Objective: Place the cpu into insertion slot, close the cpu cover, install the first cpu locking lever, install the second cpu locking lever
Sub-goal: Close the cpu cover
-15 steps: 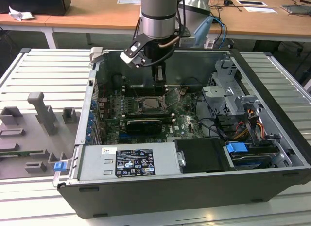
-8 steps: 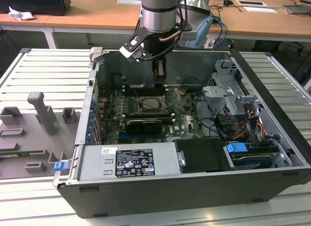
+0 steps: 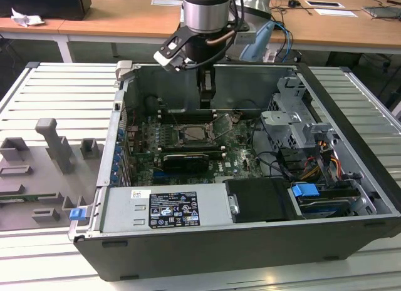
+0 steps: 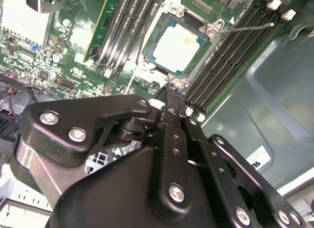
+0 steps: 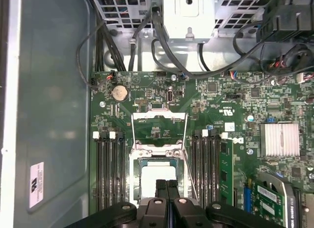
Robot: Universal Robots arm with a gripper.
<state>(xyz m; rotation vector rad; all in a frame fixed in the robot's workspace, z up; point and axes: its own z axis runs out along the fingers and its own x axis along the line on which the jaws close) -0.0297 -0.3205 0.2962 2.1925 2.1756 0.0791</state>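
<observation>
The cpu sits flat in the insertion slot, deep inside the open computer case on the counter. The cpu cover is swung open, off the slot, with green board showing through its window. The gripper hangs well above the cpu, fingers pressed together, holding nothing.
</observation>
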